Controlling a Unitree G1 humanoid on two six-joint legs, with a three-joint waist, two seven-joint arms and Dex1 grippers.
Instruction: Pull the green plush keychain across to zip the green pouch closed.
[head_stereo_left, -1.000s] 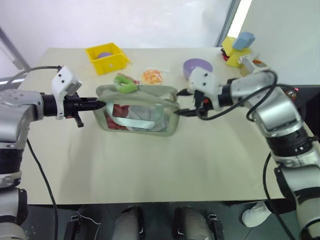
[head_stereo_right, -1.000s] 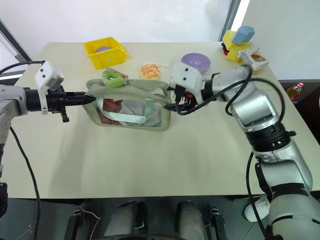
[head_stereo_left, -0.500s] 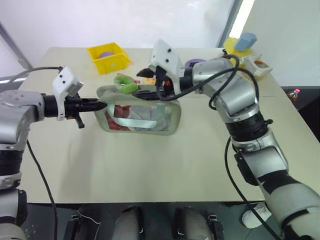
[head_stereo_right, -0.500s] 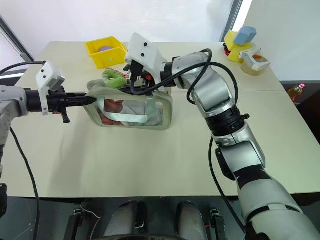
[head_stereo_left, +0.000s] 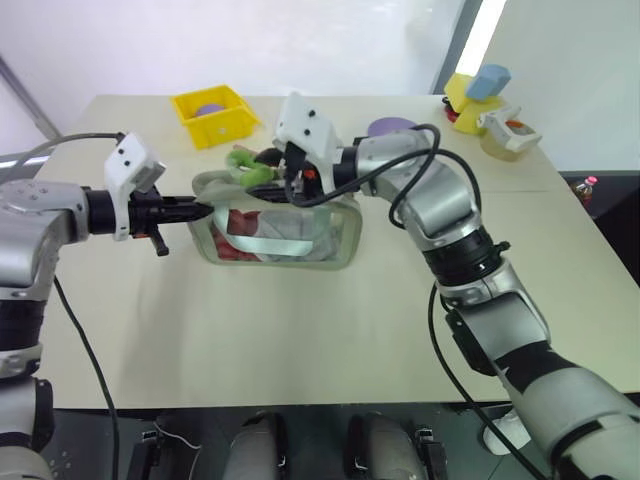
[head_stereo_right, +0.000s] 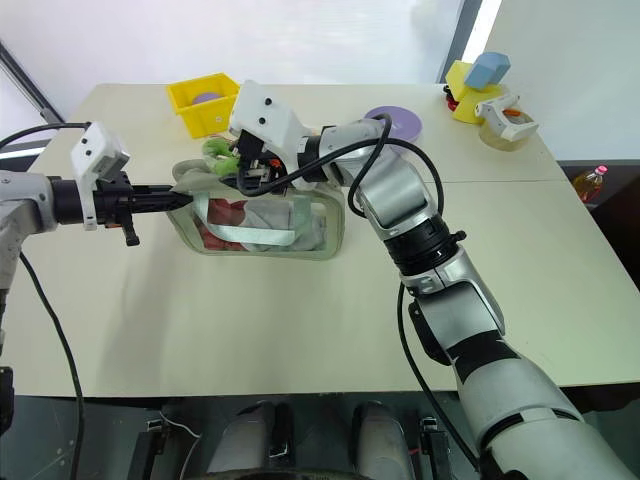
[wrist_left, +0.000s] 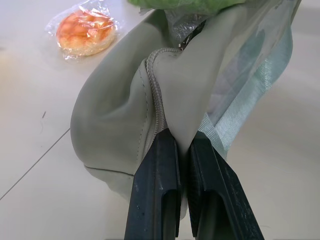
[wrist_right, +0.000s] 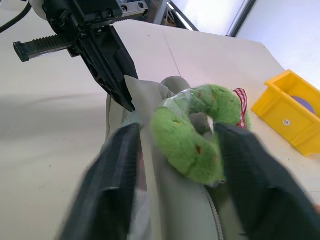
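The green pouch (head_stereo_left: 285, 235) stands on the table, its zipper line (wrist_left: 159, 100) running along the top. My left gripper (head_stereo_left: 205, 210) is shut on the fabric at the pouch's left end, seen up close in the left wrist view (wrist_left: 184, 145). The green plush keychain (wrist_right: 192, 132) sits on the pouch's top near that left end (head_stereo_left: 250, 168). My right gripper (wrist_right: 180, 130) reaches in from the right over the pouch and straddles the plush: one finger touches it, the other stands a thin gap away.
A yellow bin (head_stereo_left: 215, 115) stands at the back left and a purple bowl (head_stereo_right: 395, 120) behind my right arm. An orange-filled clear packet (wrist_left: 84, 32) lies just behind the pouch. A yellow and blue object (head_stereo_left: 475, 90) and a small container (head_stereo_left: 505, 130) sit at the back right.
My right arm swung left from the pouch's right end, over its top, to the plush keychain, and its fingers narrowed around it. The left gripper kept its hold and place.
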